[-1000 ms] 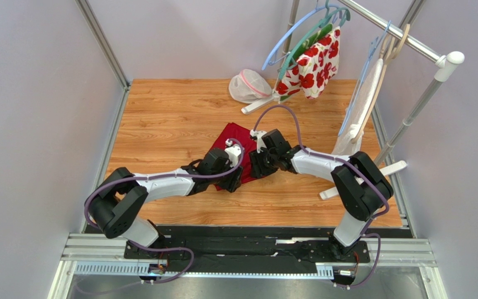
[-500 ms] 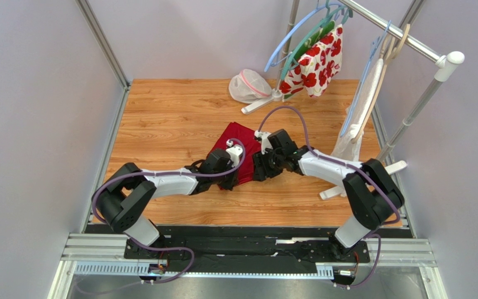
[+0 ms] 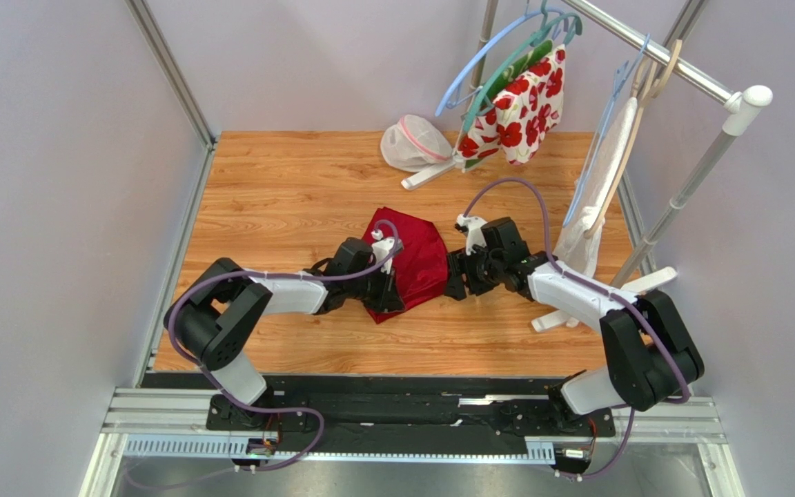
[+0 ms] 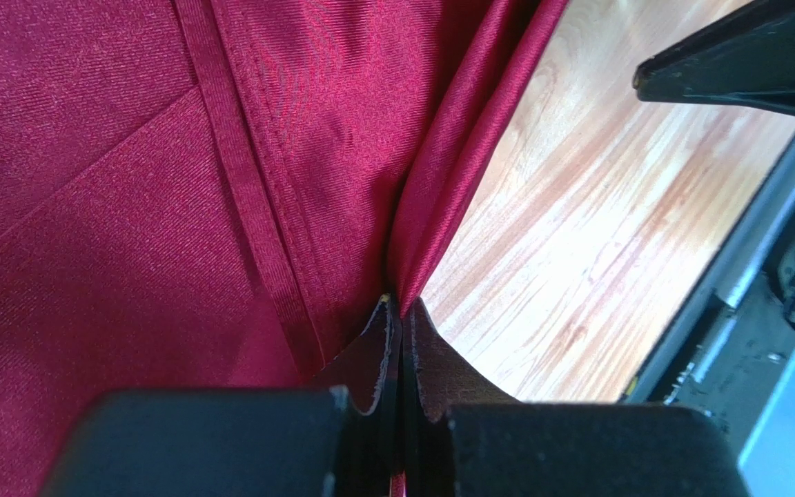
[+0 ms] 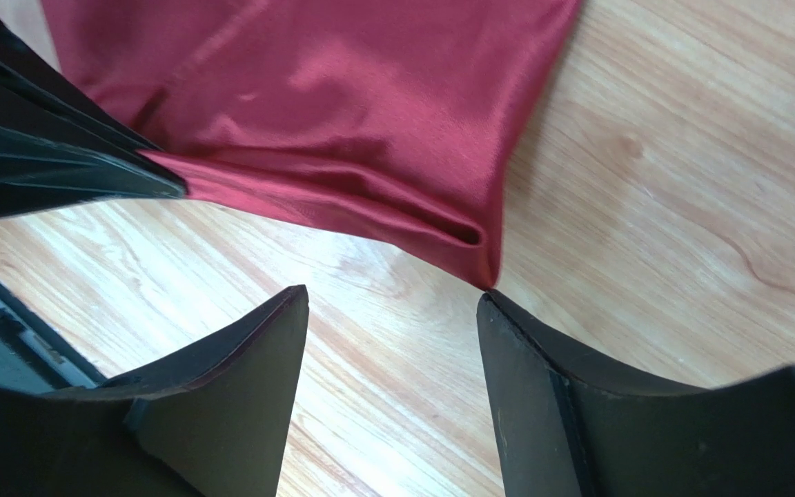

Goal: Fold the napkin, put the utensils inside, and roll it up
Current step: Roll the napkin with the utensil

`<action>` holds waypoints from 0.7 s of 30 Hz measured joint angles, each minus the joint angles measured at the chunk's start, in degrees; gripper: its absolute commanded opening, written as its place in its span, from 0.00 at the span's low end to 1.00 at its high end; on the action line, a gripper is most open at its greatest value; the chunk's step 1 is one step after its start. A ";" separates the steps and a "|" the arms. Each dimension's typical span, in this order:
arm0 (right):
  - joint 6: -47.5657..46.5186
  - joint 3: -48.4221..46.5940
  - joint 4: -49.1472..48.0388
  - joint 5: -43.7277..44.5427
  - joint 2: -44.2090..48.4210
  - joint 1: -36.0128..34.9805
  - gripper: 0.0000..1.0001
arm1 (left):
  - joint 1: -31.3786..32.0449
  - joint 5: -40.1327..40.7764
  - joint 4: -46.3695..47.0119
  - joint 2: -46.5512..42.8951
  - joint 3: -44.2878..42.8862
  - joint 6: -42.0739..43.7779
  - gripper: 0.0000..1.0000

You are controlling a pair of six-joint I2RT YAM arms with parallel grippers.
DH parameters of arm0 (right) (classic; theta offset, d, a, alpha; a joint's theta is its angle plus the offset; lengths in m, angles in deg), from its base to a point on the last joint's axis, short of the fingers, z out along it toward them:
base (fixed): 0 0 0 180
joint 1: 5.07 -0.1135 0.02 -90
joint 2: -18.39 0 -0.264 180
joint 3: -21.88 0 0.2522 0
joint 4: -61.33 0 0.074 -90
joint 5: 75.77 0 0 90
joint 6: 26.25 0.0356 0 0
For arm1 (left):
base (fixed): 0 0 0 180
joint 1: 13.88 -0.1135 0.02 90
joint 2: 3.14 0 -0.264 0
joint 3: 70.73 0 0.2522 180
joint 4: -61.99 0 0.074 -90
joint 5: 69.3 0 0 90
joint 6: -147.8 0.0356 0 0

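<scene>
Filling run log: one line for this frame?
stage: folding | left gripper: shut on napkin edge | right gripper: open, at napkin corner | utensils: unseen

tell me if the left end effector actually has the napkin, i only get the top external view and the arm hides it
Observer: Yes. The left wrist view shows the left end effector shut on a pinched fold at the edge of the crimson napkin.
Operator: ok and the right one, is it holding cloth too
Observer: No. The right wrist view shows the right end effector open, with only bare wooden table in its gap and the cloth lying just past it, ungripped.
</scene>
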 measured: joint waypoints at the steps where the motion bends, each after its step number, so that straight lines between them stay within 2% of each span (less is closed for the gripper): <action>1: -0.17 0.55 -0.37 0.00 0.00 0.35 0.65 | -0.42 -0.92 0.20 0.28 -0.02 -0.28 0.00; 11: -0.46 1.70 -4.94 0.00 -0.24 2.60 0.65 | -2.93 -6.86 0.22 1.81 -0.33 -1.44 0.00; 21: -0.31 0.92 -7.17 -3.43 -7.06 3.34 0.65 | -3.69 -9.94 -2.69 3.21 -2.23 -1.42 0.00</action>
